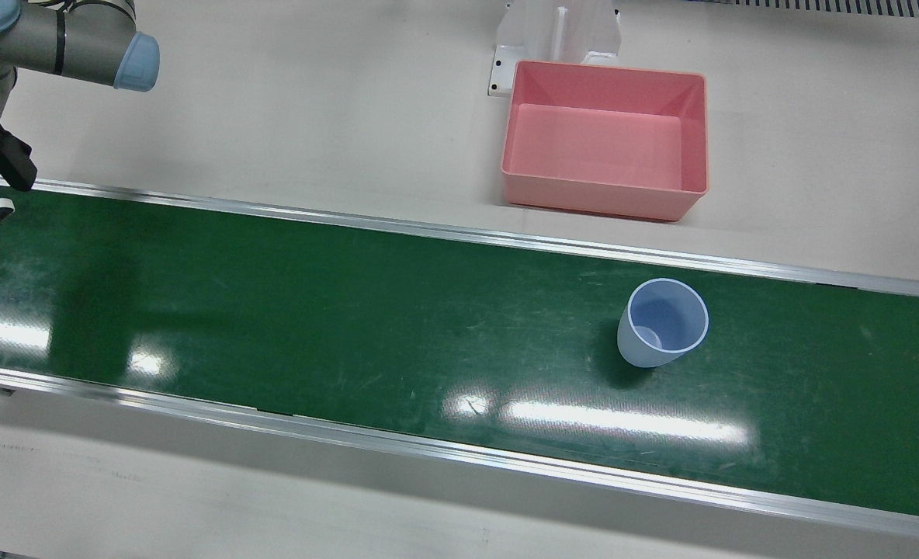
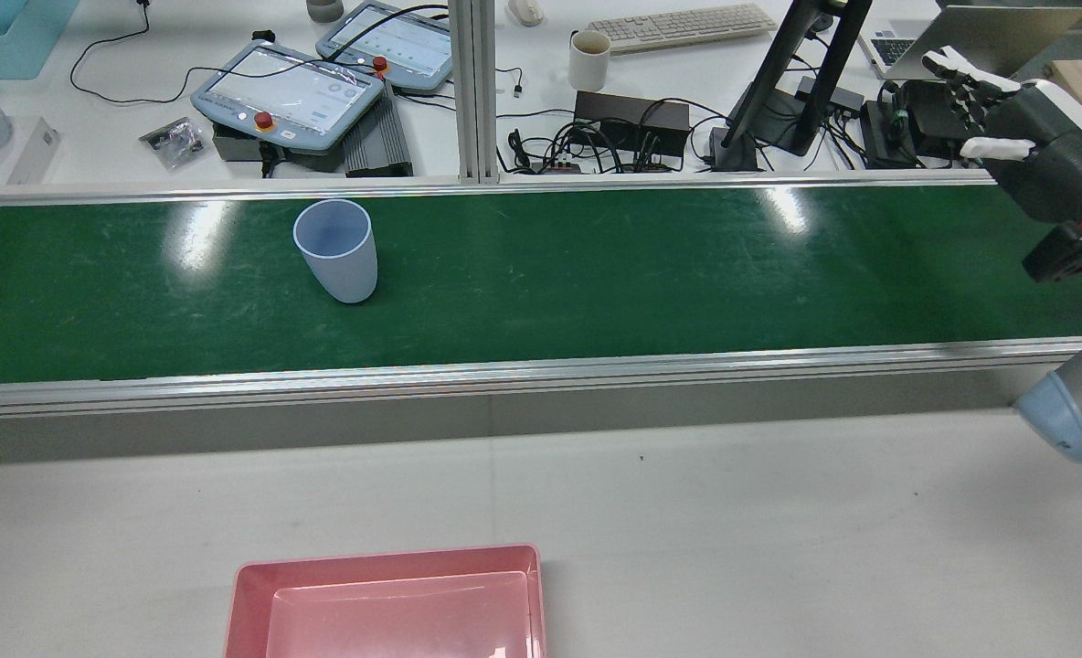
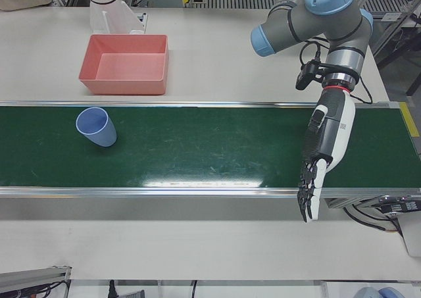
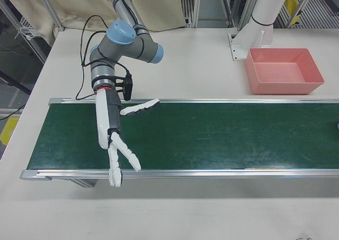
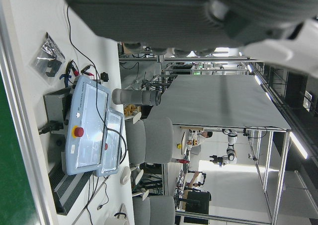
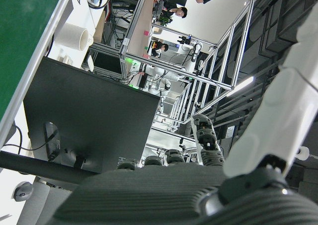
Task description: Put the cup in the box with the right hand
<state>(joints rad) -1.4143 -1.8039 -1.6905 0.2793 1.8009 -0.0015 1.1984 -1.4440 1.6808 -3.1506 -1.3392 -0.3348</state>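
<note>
While the cup [image 1: 661, 324] stands upright and untouched on the conveyor belt [image 1: 351, 310], we judge the task barely begun. The right hand [image 4: 108, 129] hangs well apart at the belt's other end, its white fingers [image 4: 130, 160] splayed and empty, presumably ready to reach. The left hand [image 3: 325, 160] holds nothing, fingers extended and slightly apart, seemingly parked clear. We note the cup's smooth, tapered pale-blue plastic, the scuffed glossy green belt, and the empty pink rectangular box [image 1: 692, 132] on the matte table [image 1: 312, 116] beyond the far rail.
</note>
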